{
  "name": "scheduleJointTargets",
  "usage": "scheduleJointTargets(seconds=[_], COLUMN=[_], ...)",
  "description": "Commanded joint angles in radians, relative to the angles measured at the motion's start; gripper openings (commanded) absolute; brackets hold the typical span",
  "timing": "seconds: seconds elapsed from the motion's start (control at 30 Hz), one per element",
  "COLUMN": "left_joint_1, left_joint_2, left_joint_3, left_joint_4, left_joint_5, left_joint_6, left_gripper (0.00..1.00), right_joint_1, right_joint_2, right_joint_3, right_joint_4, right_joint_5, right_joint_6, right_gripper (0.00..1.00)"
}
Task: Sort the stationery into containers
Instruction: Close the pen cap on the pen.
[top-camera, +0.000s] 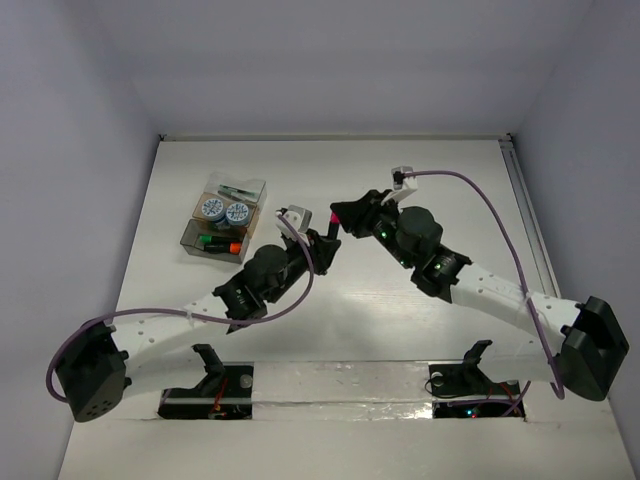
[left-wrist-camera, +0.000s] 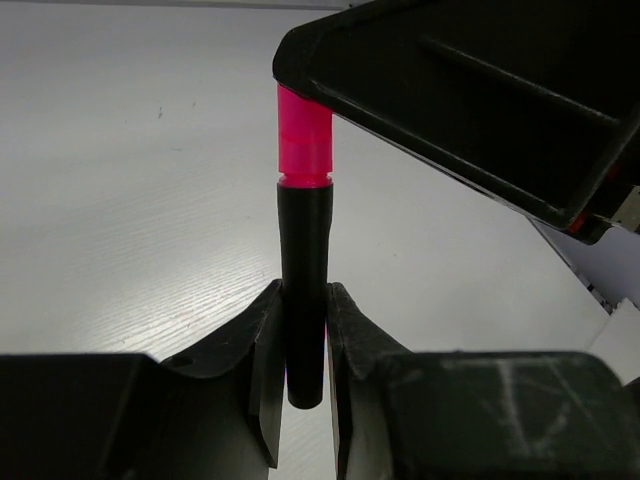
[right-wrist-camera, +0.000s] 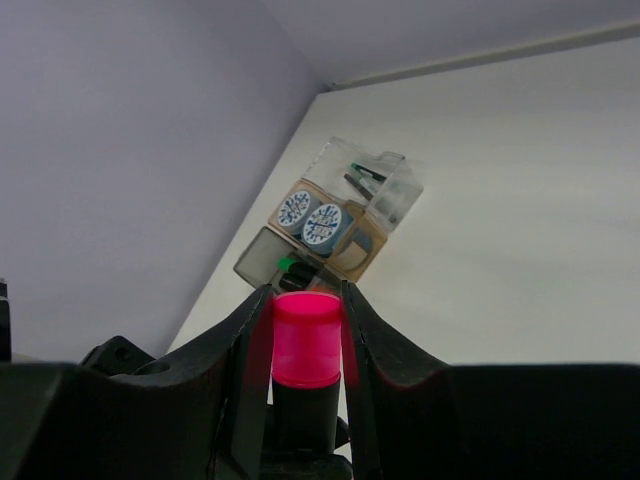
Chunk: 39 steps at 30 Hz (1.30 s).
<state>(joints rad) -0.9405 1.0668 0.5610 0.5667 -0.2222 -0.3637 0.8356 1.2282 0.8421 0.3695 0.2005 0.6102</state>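
Jaws on both arms closed on 1 pink marker (left-wrist-camera: 304, 230), held between them over the middle of the table (top-camera: 380, 325).

Far left: cluster of clear boxes (top-camera: 188, 238) on the table, well apart from the pink marker. Back box holds thin pens (top-camera: 237, 189). Middle box holds 2 blue-white discs (top-camera: 212, 208), side by side. Front box holds green and orange markers (top-camera: 218, 243).

Centre: left gripper (left-wrist-camera: 304, 300) pinches the black barrel near its lower end.

Right: right gripper (right-wrist-camera: 306, 300) clamps the pink cap, 1 finger on each side.
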Motion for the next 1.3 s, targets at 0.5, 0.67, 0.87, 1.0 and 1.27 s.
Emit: scheduleJointTargets(seconds=[0.5, 0.67, 0.87, 1.0, 1.27], left_joint_1=[0.072, 0.112, 0.130, 0.149, 0.170], left_joint_2=[-0.053, -0.053, -0.051, -0.048, -0.062], left_joint_3=[0.192, 0.204, 0.238, 0.263, 0.301], left_joint_4=[0.102, 0.113, 0.114, 0.116, 0.130], left_joint_5=[-0.043, -0.014, -0.005, 0.020, 0.011], left_joint_6=[0.100, 0.088, 0.100, 0.097, 0.117], left_gripper=[0.00, 0.00, 0.00, 0.00, 0.00], right_joint_1=[0.086, 0.108, 0.157, 0.183, 0.240], right_joint_2=[0.019, 0.019, 0.039, 0.040, 0.068], right_joint_3=[-0.100, -0.138, -0.181, -0.213, -0.274], right_joint_4=[-0.112, -0.103, -0.089, -0.080, -0.050], right_joint_5=[-0.150, -0.118, -0.096, -0.072, -0.067], right_joint_6=[0.034, 0.042, 0.017, 0.031, 0.114], right_gripper=[0.00, 0.00, 0.00, 0.00, 0.00])
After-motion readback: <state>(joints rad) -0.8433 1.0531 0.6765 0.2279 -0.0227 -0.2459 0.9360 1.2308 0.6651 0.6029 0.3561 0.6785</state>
